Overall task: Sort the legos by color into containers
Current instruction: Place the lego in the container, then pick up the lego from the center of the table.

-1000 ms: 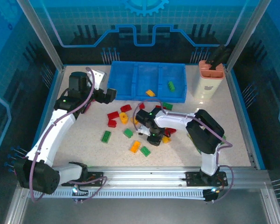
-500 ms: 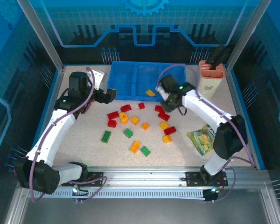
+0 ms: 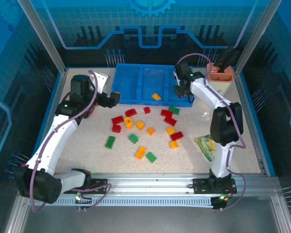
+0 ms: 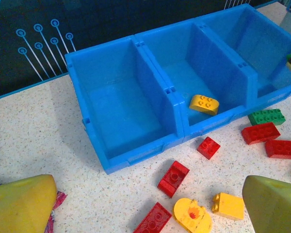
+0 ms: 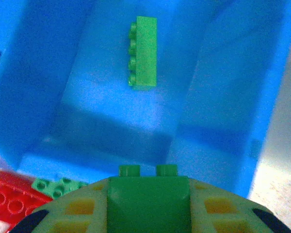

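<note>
On the left, the left hand [image 3: 115,99] hangs just beside the left end of the blue bin [image 3: 153,67]; its fingers are spread wide with nothing in them. The bin's left part [image 4: 114,111] is right in front of it; the middle part [image 4: 184,73] has one yellow brick [image 4: 204,104] in it. Nearer the arms, the loose bricks [image 3: 139,125], red, yellow and green, lie scattered on the worktop [image 3: 82,145].

Further right, the right hand [image 3: 180,90] is up over the bin's right part [image 5: 111,97]; its fingers are pinching the held green brick [image 5: 148,196]. A second green brick [image 5: 143,52] lies down in that part, so I think green goes here.

To do it well, the hand should be over the middle of that part; it looks close to the near wall now, so a little further in seems safer. It should go low before the fingers spread, so the brick does not bounce out; then it should lift straight up, away from the walls. A stray green brick [image 3: 173,110] just outside the near wall could come next; the snack packet [image 3: 207,145] on the far right should be left alone.
</note>
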Robot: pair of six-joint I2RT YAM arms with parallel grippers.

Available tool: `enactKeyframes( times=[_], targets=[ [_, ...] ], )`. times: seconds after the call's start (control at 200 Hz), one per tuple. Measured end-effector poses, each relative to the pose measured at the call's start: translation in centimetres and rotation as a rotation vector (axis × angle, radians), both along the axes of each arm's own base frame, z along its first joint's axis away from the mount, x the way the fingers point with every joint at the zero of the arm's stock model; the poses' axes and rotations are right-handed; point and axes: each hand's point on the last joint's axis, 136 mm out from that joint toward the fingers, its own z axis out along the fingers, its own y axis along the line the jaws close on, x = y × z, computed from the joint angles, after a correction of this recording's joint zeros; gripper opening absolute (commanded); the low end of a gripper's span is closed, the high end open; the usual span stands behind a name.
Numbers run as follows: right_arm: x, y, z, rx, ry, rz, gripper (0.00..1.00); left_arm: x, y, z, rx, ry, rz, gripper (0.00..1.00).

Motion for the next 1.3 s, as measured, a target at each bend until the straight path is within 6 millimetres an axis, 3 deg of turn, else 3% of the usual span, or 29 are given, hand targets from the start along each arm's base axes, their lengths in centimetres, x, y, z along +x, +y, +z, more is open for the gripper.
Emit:
enactKeyframes(
  times=[0.3, 0.52, 0.625, 0.796, 0.966, 1.191, 1.301],
  targets=[
    [4.1, 0.6, -2.4, 0.042, -0.006, -0.018, 0.33, -0.1, 0.1, -0.3, 0.016, 0.006, -0.005, 0.99],
    [4.4, 1.0, -2.5, 0.064, -0.018, -0.021, 0.59, -0.2, 0.0, -0.4, 0.024, 0.013, -0.006, 0.99],
    [3.2, 0.8, -2.3, 0.067, -0.011, -0.015, 0.62, -0.3, 0.0, -0.5, 0.027, 0.013, -0.008, 1.0],
    [-1.4, 0.3, -0.3, 0.087, -0.002, -0.04, 0.64, -0.1, 0.1, -0.9, 0.033, 0.024, -0.003, 0.99],
    [-9.6, 0.1, 2.0, 0.195, -0.012, -0.2, 0.7, 0.0, 0.2, -1.3, 0.041, 0.035, 0.002, 0.99],
    [-21.1, 0.6, -1.7, 0.379, 0.056, -0.562, 0.68, 0.2, 0.1, -1.7, 0.047, 0.06, 0.002, 0.99],
    [-23.5, 1.7, -2.5, 0.458, 0.075, -0.709, 0.75, 0.6, 0.0, -1.4, 0.048, 0.058, 0.001, 0.99]
  ],
)
